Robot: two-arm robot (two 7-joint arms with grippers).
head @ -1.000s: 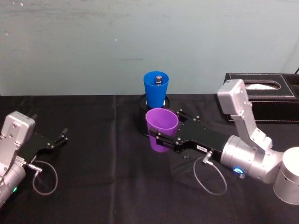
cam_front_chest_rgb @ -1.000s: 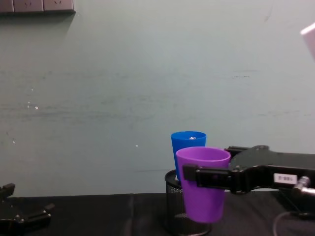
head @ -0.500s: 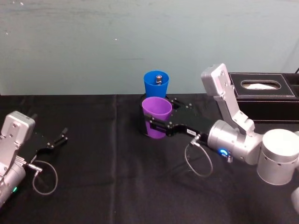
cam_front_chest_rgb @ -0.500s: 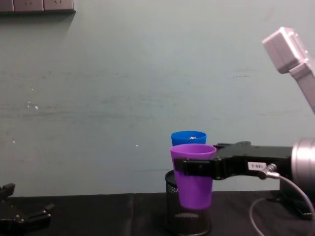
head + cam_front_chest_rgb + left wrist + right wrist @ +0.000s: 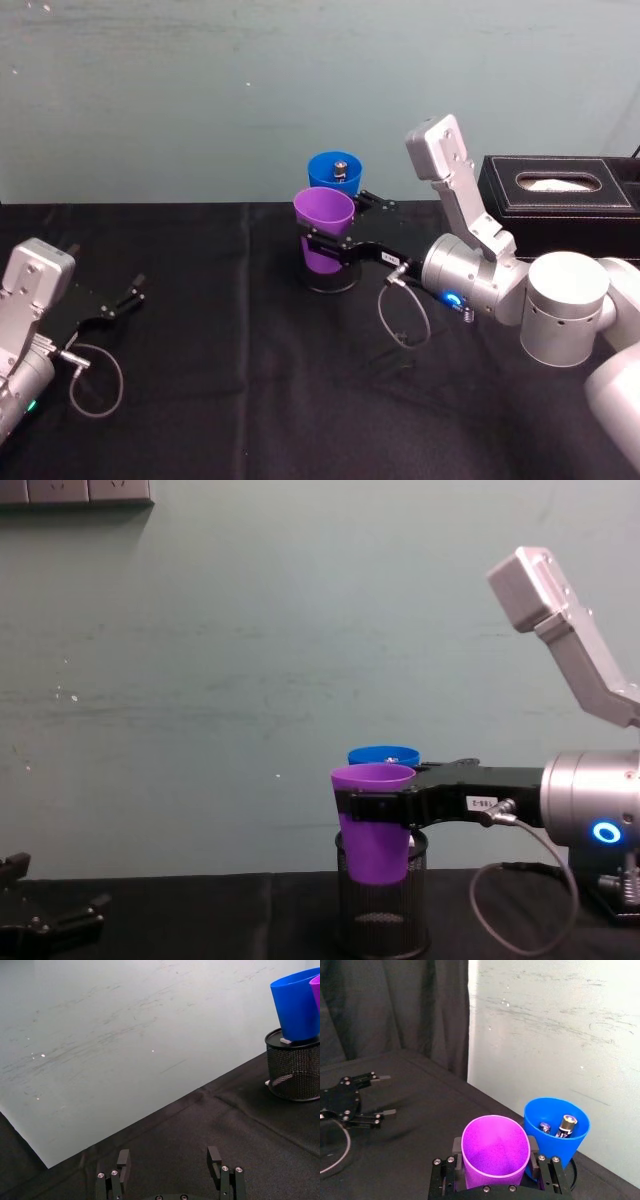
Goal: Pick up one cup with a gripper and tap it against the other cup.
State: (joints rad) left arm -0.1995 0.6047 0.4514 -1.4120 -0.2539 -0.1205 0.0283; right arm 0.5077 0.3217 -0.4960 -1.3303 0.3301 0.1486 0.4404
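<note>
My right gripper (image 5: 330, 228) is shut on the purple cup (image 5: 325, 225), one finger on each side of it, holding it upright above the table. The purple cup (image 5: 495, 1152) hangs right beside the blue cup (image 5: 555, 1130), rims nearly level; whether they touch I cannot tell. The blue cup (image 5: 335, 170) stands on an upturned black mesh pen holder (image 5: 380, 910) and holds batteries (image 5: 565, 1122). In the chest view the purple cup (image 5: 372, 815) overlaps the front of the blue cup (image 5: 383, 755). My left gripper (image 5: 168, 1160) is held open above the table at the left (image 5: 125, 298).
A black tissue box (image 5: 560, 205) stands at the back right behind my right arm. A black cloth (image 5: 220, 400) covers the table, and a pale wall (image 5: 150, 90) rises close behind the cups. A loose cable (image 5: 95, 385) loops beside the left arm.
The right gripper has carried the purple cup away from me and slightly left, close to the blue cup. The left arm has not moved.
</note>
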